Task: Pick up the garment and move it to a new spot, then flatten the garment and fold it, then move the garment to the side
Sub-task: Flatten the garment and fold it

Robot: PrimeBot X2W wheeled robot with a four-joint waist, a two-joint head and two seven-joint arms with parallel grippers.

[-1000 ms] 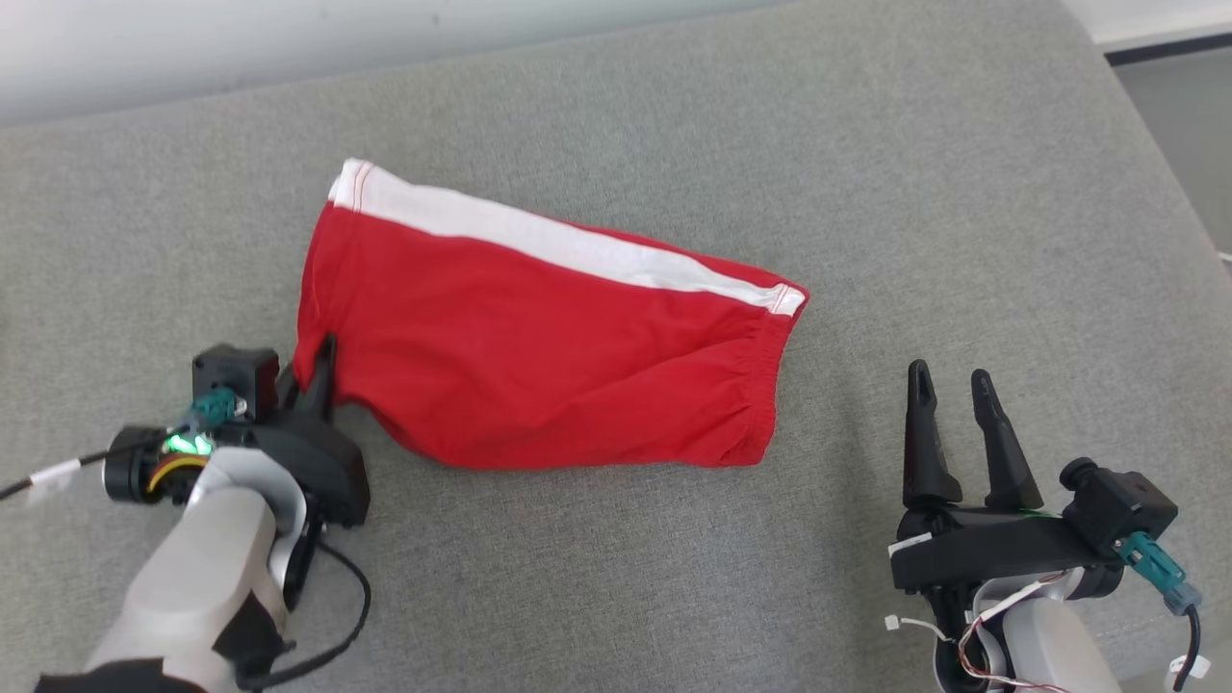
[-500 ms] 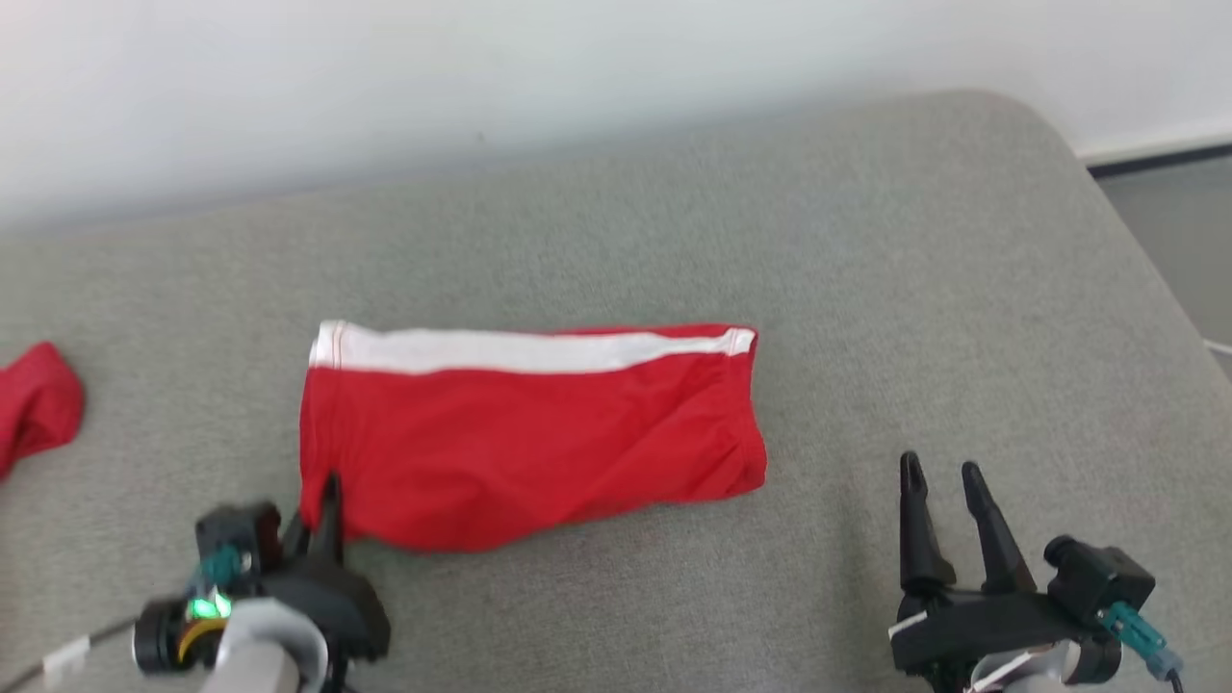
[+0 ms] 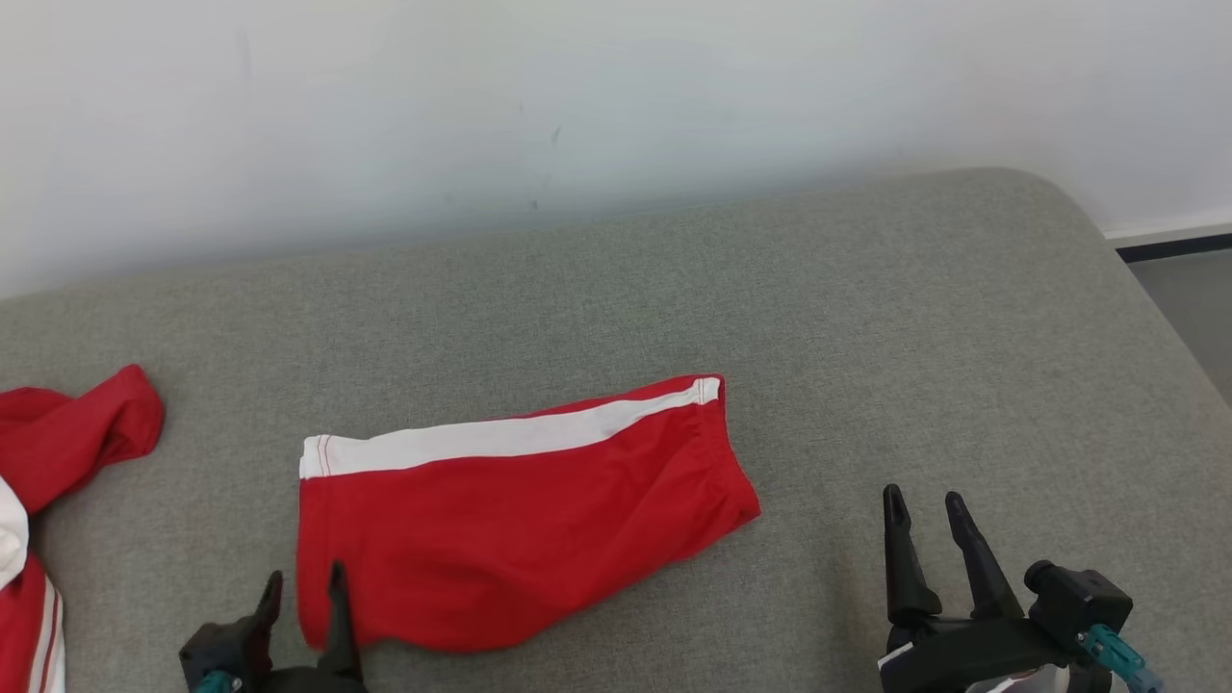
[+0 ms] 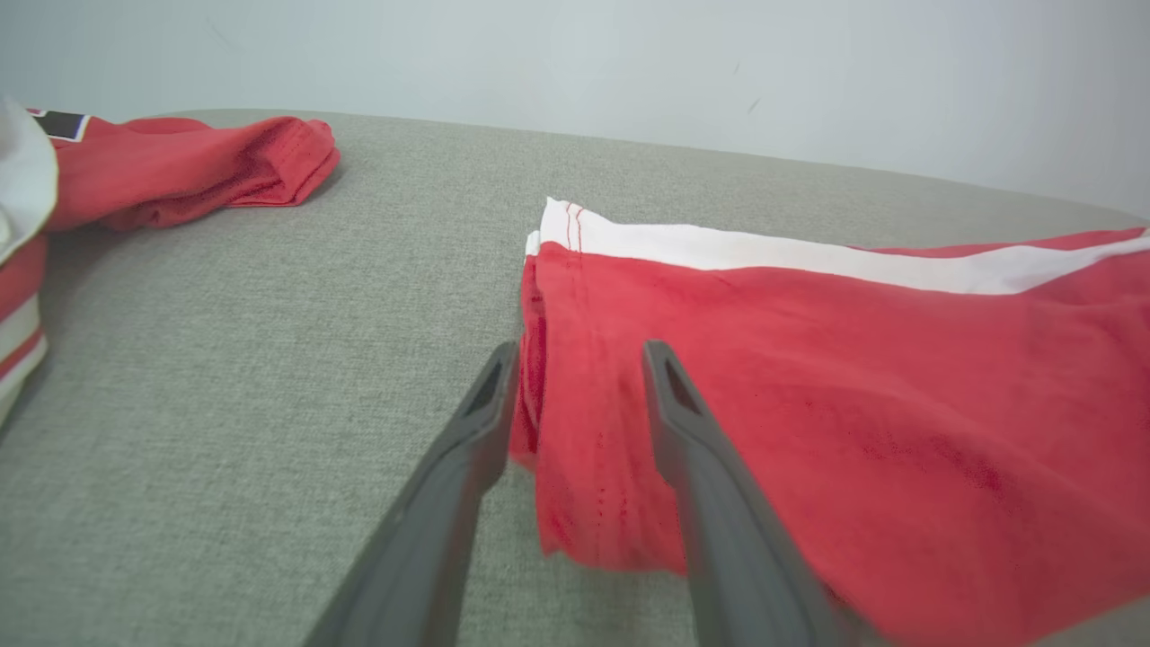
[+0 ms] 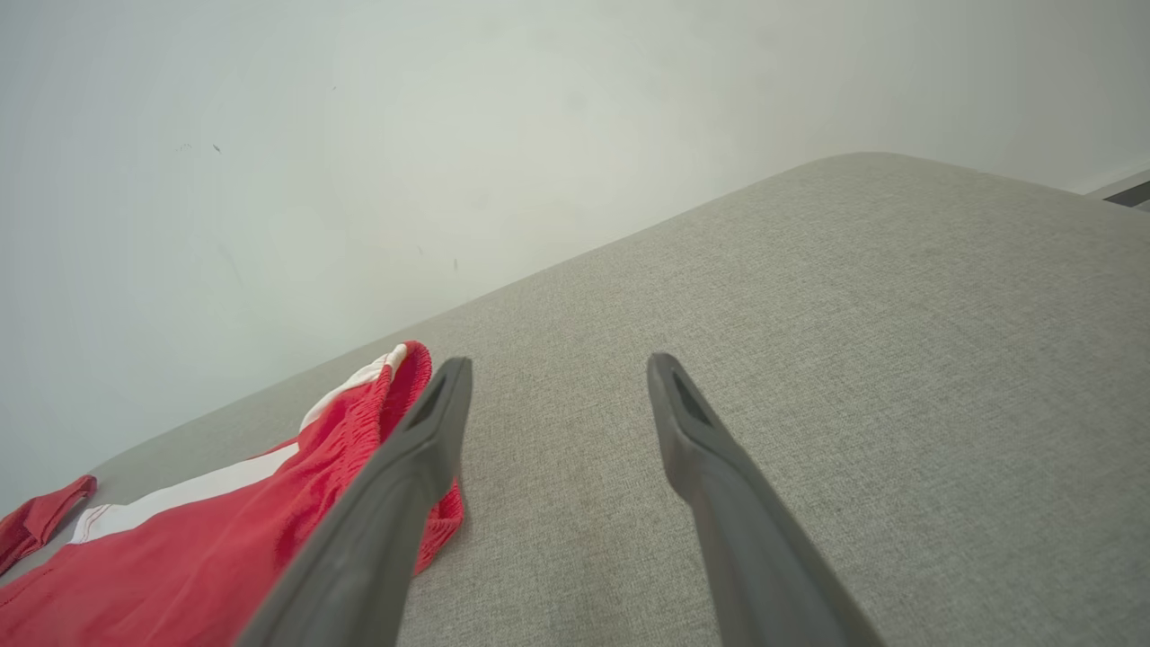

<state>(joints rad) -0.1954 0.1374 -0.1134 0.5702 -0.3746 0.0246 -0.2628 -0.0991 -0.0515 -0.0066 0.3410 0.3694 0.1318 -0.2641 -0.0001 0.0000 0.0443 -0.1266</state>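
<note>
The garment [image 3: 520, 510] is a pair of red shorts with a white side stripe, lying folded and flat on the grey cushion [image 3: 866, 337]. My left gripper [image 3: 305, 577] stands open at its near left corner. In the left wrist view the garment [image 4: 853, 359] has its left hem loose between the parted fingers [image 4: 579, 355], not pinched. My right gripper [image 3: 923, 496] is open and holds nothing, resting on the cushion to the right of the garment. The right wrist view shows its fingers [image 5: 559, 362] apart, with the garment's waistband end [image 5: 180, 548] to their left.
Another red garment [image 3: 87, 428] lies crumpled at the far left, with a red-and-white striped piece [image 3: 19, 597] below it; both appear in the left wrist view [image 4: 198, 162]. A white wall backs the cushion. The cushion's rounded right edge drops to the floor [image 3: 1193, 308].
My left gripper, shut on the garment's corner before, has opened and let it go. The head camera has tilted up, bringing the wall and the left clothes into view. The right gripper stays open.
</note>
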